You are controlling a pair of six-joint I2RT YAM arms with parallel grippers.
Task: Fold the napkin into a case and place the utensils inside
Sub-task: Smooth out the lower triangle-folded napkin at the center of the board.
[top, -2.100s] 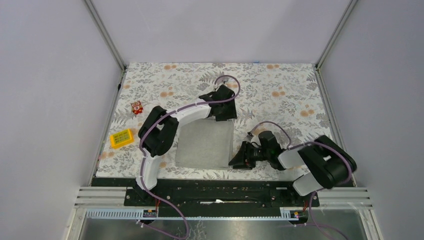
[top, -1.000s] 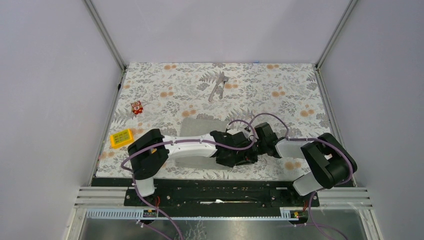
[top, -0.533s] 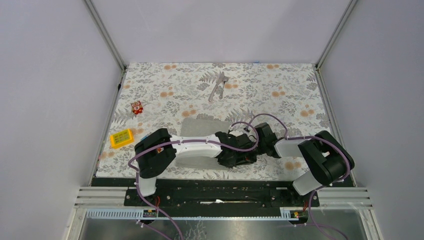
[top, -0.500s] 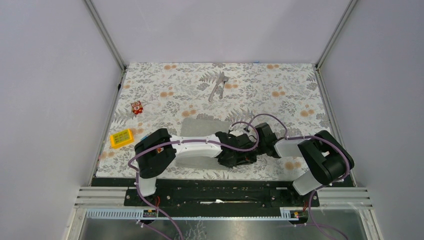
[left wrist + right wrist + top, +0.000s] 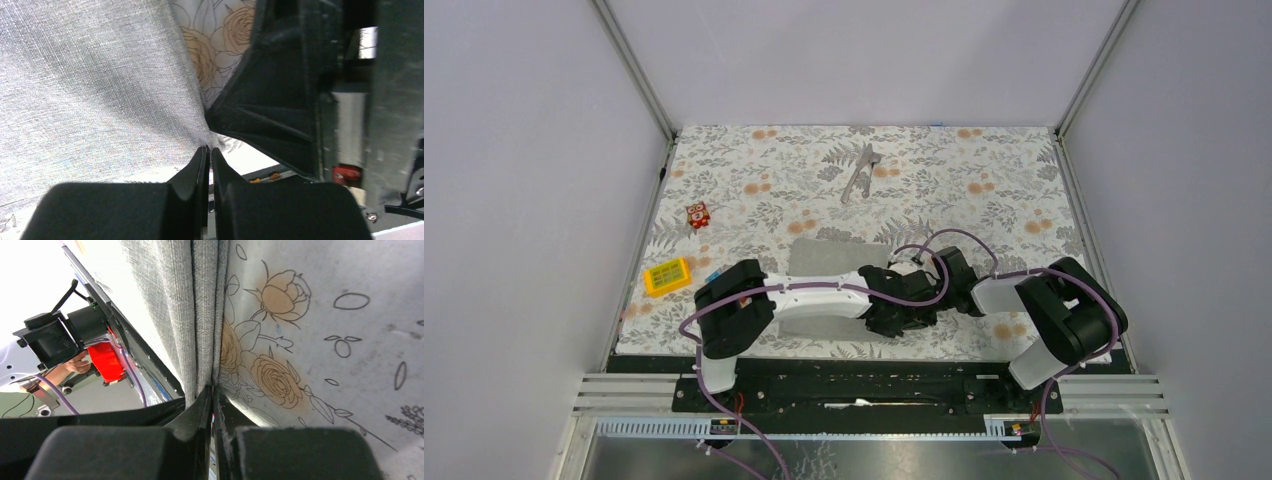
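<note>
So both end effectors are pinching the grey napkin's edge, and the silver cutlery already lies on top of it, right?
Not quite. The top view shows the utensils on the floral tablecloth at the far side, well apart from the napkin. The left end effector and right end effector do pinch its edge.

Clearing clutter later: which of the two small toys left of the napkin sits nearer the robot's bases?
The flat yellow block, near the left edge; the small red cube lies farther back.

Left pincer (image 5: 206,150) and right pincer (image 5: 210,389) crowd napkin (image 5: 824,262) corner, utensils (image 5: 861,172) well beyond, open tablecloth (image 5: 984,190) around them, blocks (image 5: 668,275) far left.
</note>
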